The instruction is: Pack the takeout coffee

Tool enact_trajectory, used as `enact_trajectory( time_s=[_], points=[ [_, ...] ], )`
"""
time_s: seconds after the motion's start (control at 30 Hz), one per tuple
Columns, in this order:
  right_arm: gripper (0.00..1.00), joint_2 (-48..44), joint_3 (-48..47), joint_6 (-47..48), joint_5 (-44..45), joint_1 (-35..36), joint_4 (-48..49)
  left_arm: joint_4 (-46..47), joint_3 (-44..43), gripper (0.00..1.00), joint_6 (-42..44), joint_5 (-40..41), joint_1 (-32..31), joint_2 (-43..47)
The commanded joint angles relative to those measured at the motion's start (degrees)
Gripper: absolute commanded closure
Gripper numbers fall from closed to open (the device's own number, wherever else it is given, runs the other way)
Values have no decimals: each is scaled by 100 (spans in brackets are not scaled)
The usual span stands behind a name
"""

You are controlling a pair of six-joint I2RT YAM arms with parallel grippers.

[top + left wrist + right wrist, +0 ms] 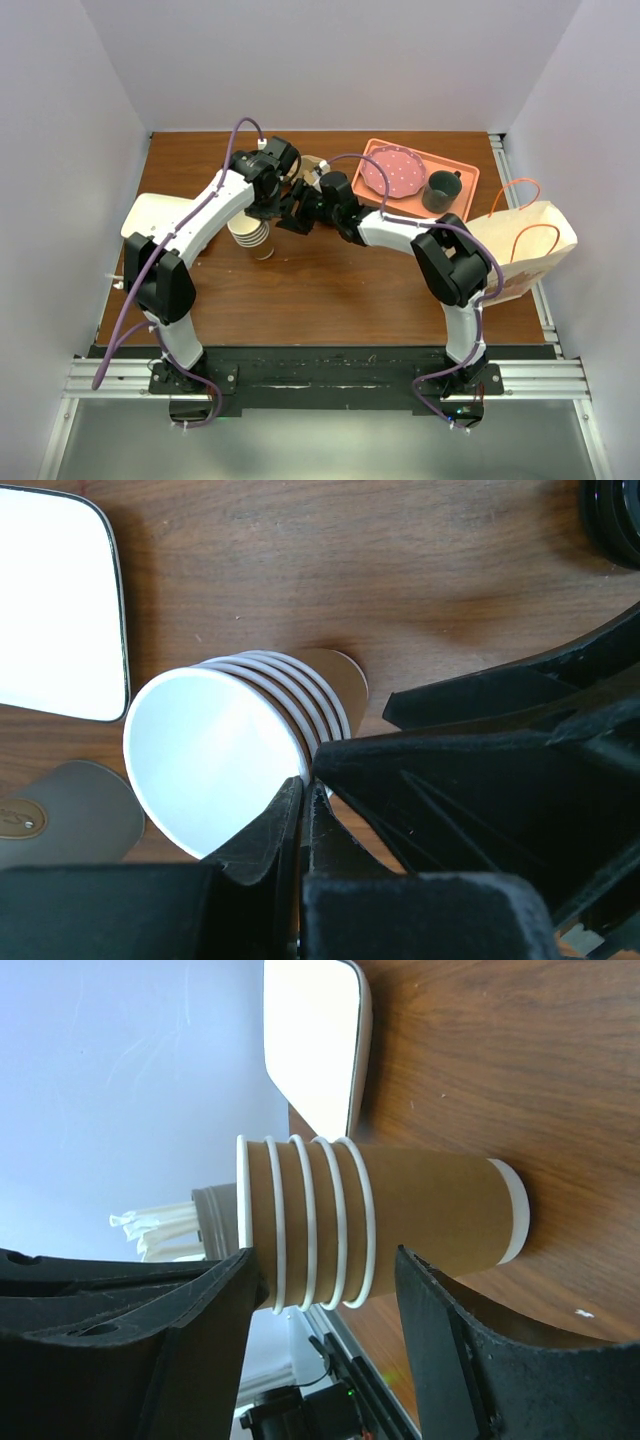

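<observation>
Left tool (303, 786): clenched, fingers pressed together, tips at the rim of the top cup; cannot tell whether the paper wall is caught between them.
Right tool (325, 1260): released, jaws apart, one finger by the stack's top rim, the other nearer its base; contact unclear.
Cup stack (252, 236): one stack of five nested lidless cups, brown sides, white rims, upright on the table (330, 280), near the white tray.
Takeout coffee (612, 520): one, seen only as a dark ribbed round edge in the top right corner of the left wrist view, apart from the stack; sides out of frame.
White tray (150, 215): one, at the table's left edge.
Salmon tray (468, 172): one, far right, carrying one pink dotted plate (392, 172) and one dark mug (441, 190).
Paper bag (525, 250): one, with two orange handles, at the table's right edge.
Grey holder (215, 1218): one, to the left of the stack, with several white wrapped sticks (155, 1228); exact count unclear.
</observation>
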State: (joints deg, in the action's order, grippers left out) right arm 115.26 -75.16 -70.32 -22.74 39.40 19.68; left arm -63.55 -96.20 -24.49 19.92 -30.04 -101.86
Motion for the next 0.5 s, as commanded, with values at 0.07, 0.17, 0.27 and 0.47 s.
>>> enact_trajectory(
  time_s=[0.07, 0.17, 0.27, 0.47],
  points=[
    [40, 198, -421, 54, -116, 130, -139, 9, -206, 100, -47, 143, 7, 246],
    [41, 260, -579, 212, -81, 130, -552, -8, -241, 100, -38, 196, -2, 263],
    [42, 269, -553, 256, -46, 138, -615, -8, -276, 100, -47, 249, 7, 281],
    [43, 348, -667, 449, 7, 138, -887, -61, -364, 100, -38, 442, -2, 334]
  ],
)
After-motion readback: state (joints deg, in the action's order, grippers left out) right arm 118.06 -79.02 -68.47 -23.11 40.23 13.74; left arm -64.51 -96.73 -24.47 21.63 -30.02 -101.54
